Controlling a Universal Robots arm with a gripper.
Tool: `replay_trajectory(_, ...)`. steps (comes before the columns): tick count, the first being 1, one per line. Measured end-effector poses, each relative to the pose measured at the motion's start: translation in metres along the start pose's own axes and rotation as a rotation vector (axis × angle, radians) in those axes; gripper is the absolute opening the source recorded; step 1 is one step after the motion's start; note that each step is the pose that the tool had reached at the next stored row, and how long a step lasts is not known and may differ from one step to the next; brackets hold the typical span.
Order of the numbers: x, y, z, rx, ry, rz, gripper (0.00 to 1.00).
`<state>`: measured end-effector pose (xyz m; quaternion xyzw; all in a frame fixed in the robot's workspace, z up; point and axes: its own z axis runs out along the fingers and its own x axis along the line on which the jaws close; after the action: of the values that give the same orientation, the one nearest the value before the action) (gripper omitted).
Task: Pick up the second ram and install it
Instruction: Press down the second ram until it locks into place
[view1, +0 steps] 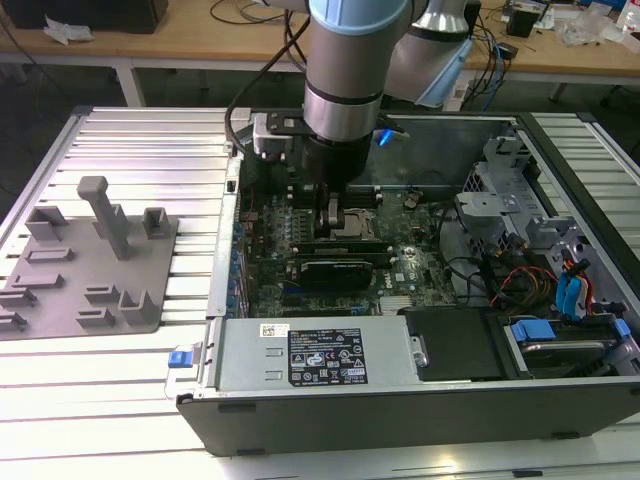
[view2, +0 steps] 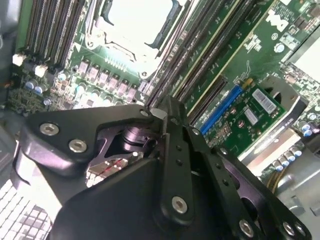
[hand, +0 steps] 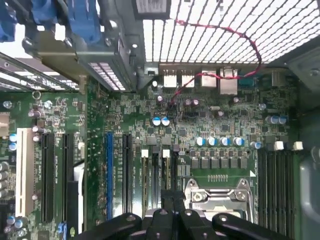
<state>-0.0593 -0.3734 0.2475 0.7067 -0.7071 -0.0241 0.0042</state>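
Gripper: the gripper (view1: 333, 222) hangs low inside the open computer case (view1: 400, 410), over the motherboard (hand: 200, 130); in the second wrist view its fingers (view2: 167, 117) are drawn close together with nothing between the tips.
Hold: this looks like a shut gripper with no ram held.
Gripper position: right above the long black memory slots (view2: 200, 65) beside the processor socket (hand: 217, 195).
Tray: the grey tray (view1: 85, 265) sits on the worktop (view1: 120, 390), well apart on the exterior view's left.
Risk, alignment: a stick tilted or off the slot line could jam against the slot wall.
Risk, force: pressing down uneven could seat one end only, or flex the board.
Risk, slip: a thin edge grip may let the stick rotate under load.
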Motion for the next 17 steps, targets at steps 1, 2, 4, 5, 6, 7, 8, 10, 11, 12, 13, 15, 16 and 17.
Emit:
replay_trajectory(1, 0.0000, -0.0009, -0.0001, -0.0002, 0.0003, 0.000, 0.08)
replay_trajectory(2, 0.0000, -0.0031, -0.0001, -0.0001, 0.0003, 0.000, 0.08)
replay_trajectory(4, 0.0000, -0.0098, -0.0003, -0.0002, 0.0003, 0.000, 0.08)
replay_trajectory(5, 0.0000, -0.0139, -0.0005, -0.0004, 0.0003, 0.000, 0.08)
replay_trajectory(6, 0.0000, -0.0196, -0.0007, -0.0007, 0.0003, 0.000, 0.08)
replay_trajectory(7, 0.0000, -0.0260, -0.0009, -0.0011, 0.0002, 0.000, 0.08)
replay_trajectory(8, 0.0000, -0.0299, -0.0011, -0.0012, 0.0003, 0.000, 0.08)
replay_trajectory(10, 0.0000, -0.0372, -0.0013, -0.0015, 0.0003, 0.000, 0.08)
replay_trajectory(11, 0.0000, -0.0411, -0.0014, -0.0016, 0.0002, 0.000, 0.08)
replay_trajectory(12, -0.0001, -0.0415, -0.0016, -0.0017, 0.0001, 0.000, 0.08)
replay_trajectory(13, -0.0001, -0.0415, -0.0019, -0.0016, 0.0001, 0.000, 0.08)
replay_trajectory(15, 0.0000, -0.0415, -0.0020, -0.0017, 0.0001, 0.000, 0.08)
replay_trajectory(16, 0.0000, -0.0415, -0.0021, -0.0017, 0.0002, 0.000, 0.08)
replay_trajectory(17, 0.0000, -0.0415, -0.0021, -0.0017, 0.0002, 0.000, 0.08)
